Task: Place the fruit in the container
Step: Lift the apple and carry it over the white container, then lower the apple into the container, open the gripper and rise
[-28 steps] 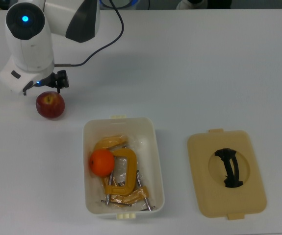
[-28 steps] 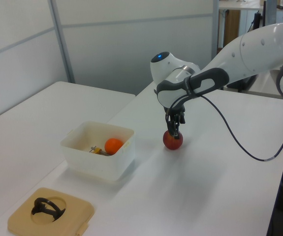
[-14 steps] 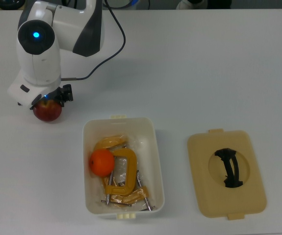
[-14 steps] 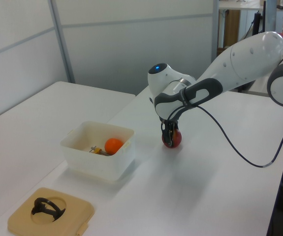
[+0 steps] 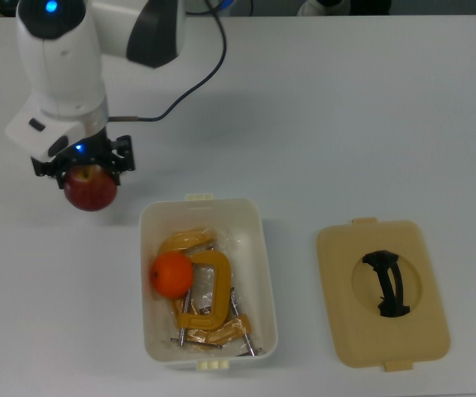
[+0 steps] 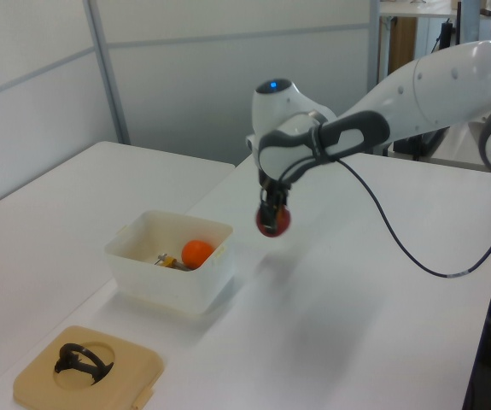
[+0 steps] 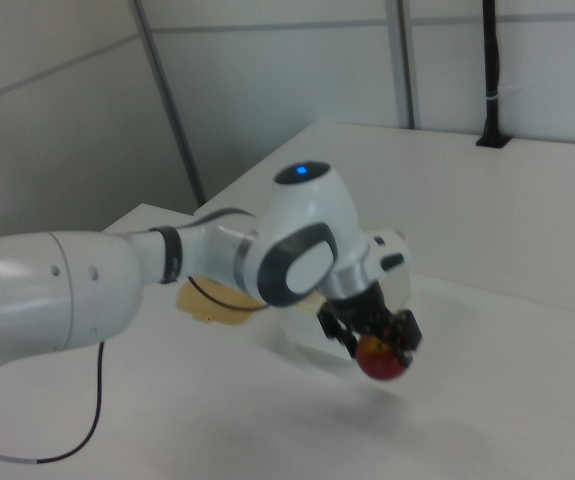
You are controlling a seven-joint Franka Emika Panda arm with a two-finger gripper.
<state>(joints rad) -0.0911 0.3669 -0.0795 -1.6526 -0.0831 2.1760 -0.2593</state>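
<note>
My gripper (image 5: 87, 171) is shut on the red apple (image 5: 91, 189), which hangs in the air above the table, to the upper left of the white container (image 5: 254, 248) in the top view. In the left view the apple (image 6: 274, 220) hangs to the right of the container (image 6: 151, 278), off the table. In the right view the gripper (image 7: 375, 335) holds the apple (image 7: 380, 358) in front of the container. The orange (image 5: 171, 275) lies inside the container on its left side.
Yellow-orange C-clamps (image 5: 207, 291) lie in the container beside the orange. A flat tan lid (image 5: 382, 292) with a black handle rests on the table at the top view's right. The arm's black cable (image 5: 196, 78) trails over the table behind the gripper.
The gripper came down onto the apple, shut on it, and lifted it off the table, moving slightly toward the container.
</note>
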